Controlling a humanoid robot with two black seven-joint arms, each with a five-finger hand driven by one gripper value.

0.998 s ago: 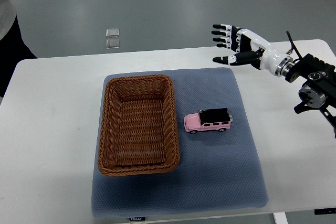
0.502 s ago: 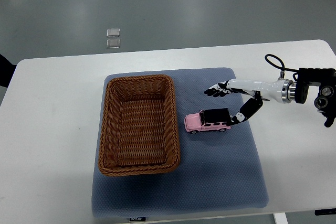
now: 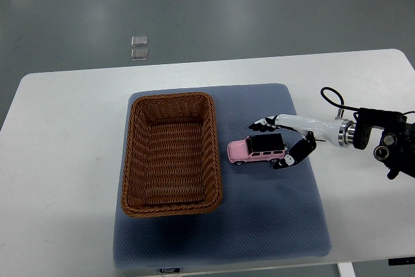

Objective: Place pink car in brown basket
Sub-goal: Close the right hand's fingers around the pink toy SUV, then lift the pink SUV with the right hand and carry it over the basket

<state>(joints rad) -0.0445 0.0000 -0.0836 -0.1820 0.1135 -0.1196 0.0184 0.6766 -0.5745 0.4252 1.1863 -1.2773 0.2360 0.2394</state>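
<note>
Small, rigid and probably light, the car (image 3: 257, 149): pink body, black roof, hard smooth shell, four little wheels. Likely to roll along its length if nudged, and likely to slip from a pinch on the glossy paint. Not fragile by the look of it, though a drop from height best avoided. Best taken across the body, fingers on one long flank and thumb on the other, low enough to catch the sills rather than the sloping roof (wheels left free, no squeeze there).

Standing upright on the blue mat (image 3: 272, 218), just right of the basket (image 3: 171, 154), not touching it, nose toward the wicker wall. Not yet lifted.

Right hand (image 3: 279, 142) reaching in from the right edge, spread around the car's rear end: fingers (image 3: 262, 122) along the far side by the roof, thumb (image 3: 293, 154) curled near the back bumper on the near side. Partly closed about the car, nothing clamped so far as can be judged; actual contact hard to tell from this steep view.

Left arm nowhere to be seen.

By count: one car, one basket (brown, oblong, empty), one mat, one white worktop (image 3: 65, 160), one hand in view. Beyond the worktop, on the grey floor, two small clear squares (image 3: 139, 47), one above the other.
</note>
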